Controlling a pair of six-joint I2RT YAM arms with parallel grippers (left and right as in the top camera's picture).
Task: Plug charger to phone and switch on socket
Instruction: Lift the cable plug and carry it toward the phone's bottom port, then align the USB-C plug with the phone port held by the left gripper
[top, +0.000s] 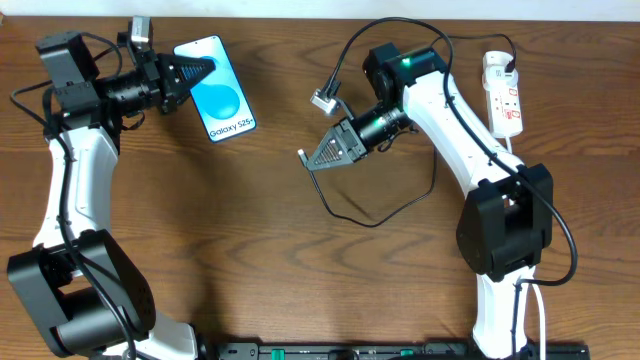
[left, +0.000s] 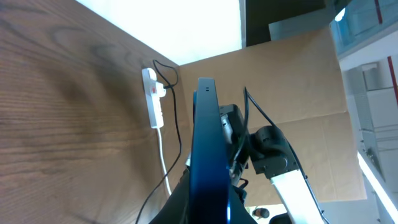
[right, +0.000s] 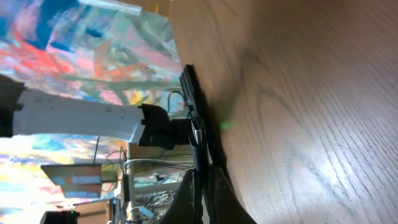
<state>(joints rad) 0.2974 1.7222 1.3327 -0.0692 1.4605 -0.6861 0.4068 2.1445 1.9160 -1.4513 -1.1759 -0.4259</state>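
Note:
The phone (top: 222, 95), its blue screen reading "Galaxy S25+", is at the back left with my left gripper (top: 203, 71) shut on its far end. In the left wrist view the phone (left: 205, 143) shows edge-on between the fingers. My right gripper (top: 309, 160) is at mid-table, shut on the charger's plug end, whose tip (top: 301, 153) points left toward the phone with a gap between them. The black cable (top: 372, 222) loops behind it toward the white socket (top: 503, 95) at the back right. In the right wrist view the plug tip (right: 196, 130) lines up with the black robot base at the table's edge (right: 189, 93).
The socket (left: 152, 98) and its thick white cord (left: 163, 155) lie along the table's far side in the left wrist view. The right arm (top: 450, 120) spans the space between the socket and mid-table. The cable loop hangs above the wood in front of it.

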